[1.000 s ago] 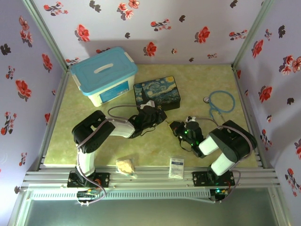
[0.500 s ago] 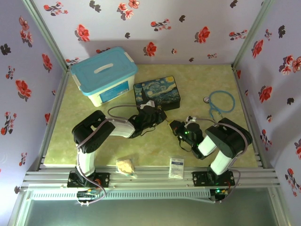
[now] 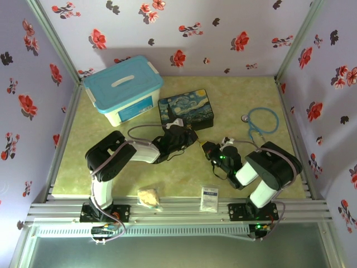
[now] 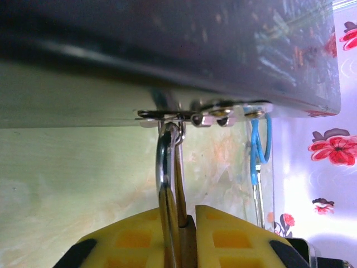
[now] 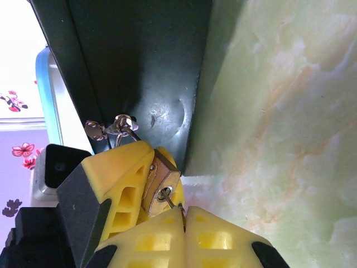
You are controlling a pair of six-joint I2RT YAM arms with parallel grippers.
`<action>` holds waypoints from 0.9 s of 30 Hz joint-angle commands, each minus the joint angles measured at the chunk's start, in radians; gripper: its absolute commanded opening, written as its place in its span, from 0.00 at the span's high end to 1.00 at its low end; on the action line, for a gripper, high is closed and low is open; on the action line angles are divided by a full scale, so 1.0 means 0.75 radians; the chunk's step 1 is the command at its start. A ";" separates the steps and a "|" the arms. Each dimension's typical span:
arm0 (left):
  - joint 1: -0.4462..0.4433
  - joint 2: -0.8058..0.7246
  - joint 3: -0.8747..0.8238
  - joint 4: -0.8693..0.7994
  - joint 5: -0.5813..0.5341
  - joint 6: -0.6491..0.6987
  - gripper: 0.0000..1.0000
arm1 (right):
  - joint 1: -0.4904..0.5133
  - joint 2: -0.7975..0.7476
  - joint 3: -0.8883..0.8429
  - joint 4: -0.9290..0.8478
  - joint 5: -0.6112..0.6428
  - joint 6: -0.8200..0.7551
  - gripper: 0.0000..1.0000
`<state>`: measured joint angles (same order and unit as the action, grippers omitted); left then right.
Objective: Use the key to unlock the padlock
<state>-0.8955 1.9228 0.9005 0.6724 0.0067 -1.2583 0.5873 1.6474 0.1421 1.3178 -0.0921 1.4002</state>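
The brass padlock (image 5: 159, 182) hangs by its silver shackle (image 4: 165, 162) from the hasp (image 4: 192, 117) of the dark-blue starry tin (image 3: 186, 110). My left gripper (image 4: 189, 215) is shut on the padlock's body, its yellow fingers (image 5: 120, 173) on either side of it. My right gripper (image 5: 184, 211) is shut on the key (image 5: 173, 200), whose thin blade sits in the keyhole on the padlock's underside. In the top view the left gripper (image 3: 187, 139) and the right gripper (image 3: 207, 149) meet just in front of the tin.
A white box with a blue lid (image 3: 124, 89) stands at the back left. A blue stethoscope (image 3: 262, 123) lies to the right. A white packet (image 3: 210, 198) and a crumpled beige lump (image 3: 148, 196) lie near the front rail.
The right arm's elbow and wrist shifted slightly back and forth. Both grips and the padlock's place stay the same.
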 commanded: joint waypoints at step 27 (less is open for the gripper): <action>-0.062 0.062 0.120 0.061 0.036 -0.091 1.00 | 0.125 0.097 0.098 0.088 0.317 0.468 1.00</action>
<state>-0.9058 1.9579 0.9474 0.6662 -0.0277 -1.2861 0.6571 1.7035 0.1764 1.3411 0.0727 1.7077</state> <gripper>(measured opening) 0.142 0.064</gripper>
